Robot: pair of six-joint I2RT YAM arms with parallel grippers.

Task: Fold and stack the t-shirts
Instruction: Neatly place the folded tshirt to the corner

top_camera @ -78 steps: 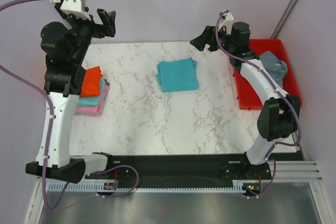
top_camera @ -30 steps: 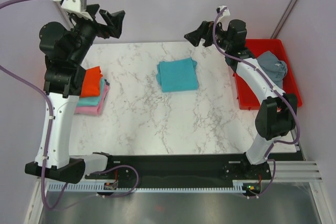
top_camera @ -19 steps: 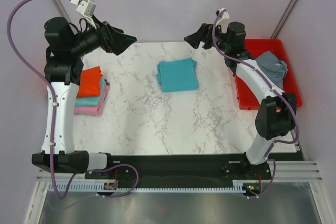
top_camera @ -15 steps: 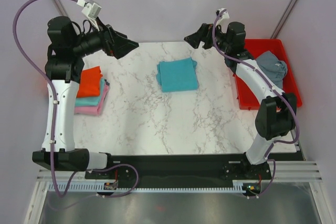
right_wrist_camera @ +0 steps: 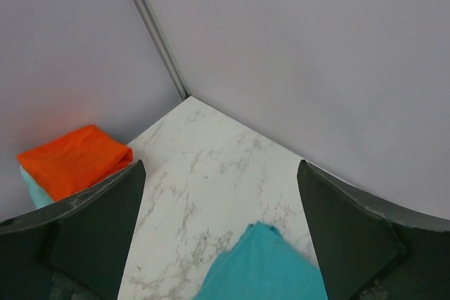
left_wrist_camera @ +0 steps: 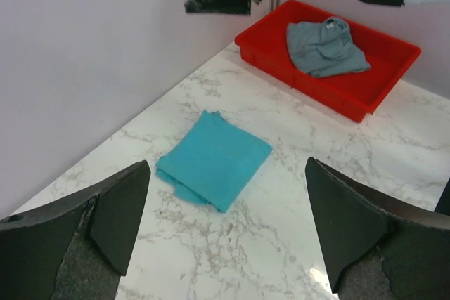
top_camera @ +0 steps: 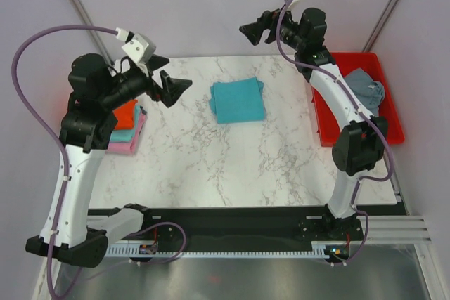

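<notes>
A folded turquoise t-shirt (top_camera: 238,100) lies on the marble table at the back middle; it also shows in the left wrist view (left_wrist_camera: 214,159) and the right wrist view (right_wrist_camera: 264,266). A stack with an orange-red shirt (top_camera: 125,111) on top of teal and pink ones (top_camera: 124,144) sits at the left edge; the orange-red one shows in the right wrist view (right_wrist_camera: 73,159). A crumpled slate grey shirt (top_camera: 367,90) lies in the red tray (top_camera: 329,133). My left gripper (top_camera: 174,88) is open and empty, raised left of the turquoise shirt. My right gripper (top_camera: 254,32) is open and empty, high above the table's back edge.
The red plastic tray (left_wrist_camera: 358,93) stands at the right edge of the table. Grey walls close in the back and sides. Bare marble lies between the turquoise shirt and the arm bases (top_camera: 232,226).
My left arm has swung down and right, from over the back left corner toward the turquoise shirt. My right gripper has risen and moved a little left.
</notes>
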